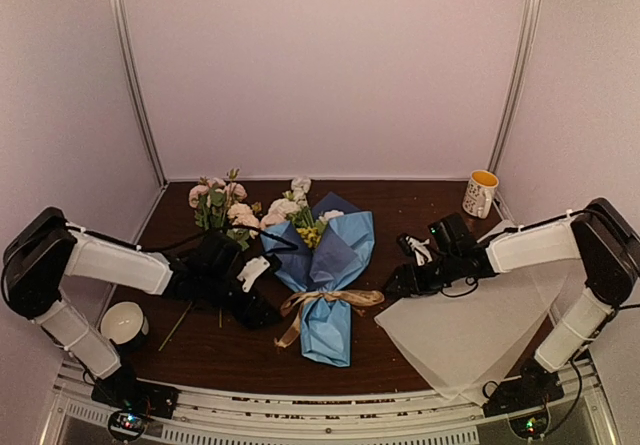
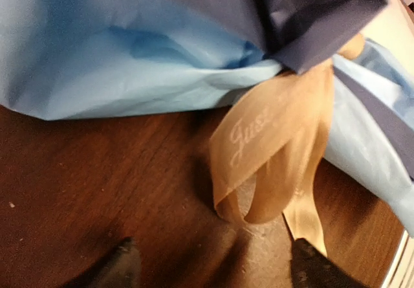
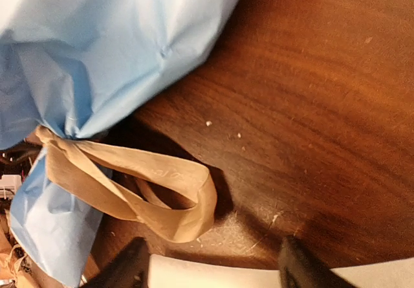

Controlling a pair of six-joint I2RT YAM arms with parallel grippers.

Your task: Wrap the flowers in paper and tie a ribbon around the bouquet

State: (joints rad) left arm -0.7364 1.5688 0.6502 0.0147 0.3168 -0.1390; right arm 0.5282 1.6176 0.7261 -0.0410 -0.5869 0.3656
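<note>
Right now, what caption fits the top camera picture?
Blue paper bouquet, tied with tan-gold ribbon, lies between open left claw and open right claw.

Top view: flowers (image 1: 303,217) show blooms only, stems buried inside the paper (image 1: 340,250). Ribbon (image 1: 330,300) knot too small to make out in detail. Mug (image 1: 480,193) print unreadable. White bowl (image 1: 124,323) partly behind the left arm. Loose pink flowers (image 1: 218,205): stems pass under that arm, mid-lengths hidden.

Left wrist view: bouquet (image 2: 129,61) cut off at top, left and right edges. Ribbon lettering reads "Just", rest lost in the fold. Left gripper (image 2: 217,265): only blurred dark fingertips (image 2: 123,265), clipped by the bottom edge.

Right wrist view: knot hidden in the paper's crease. Right gripper (image 3: 217,270) fingertips (image 3: 301,268) clipped at the bottom, same for the pale sheet (image 3: 213,276).
</note>
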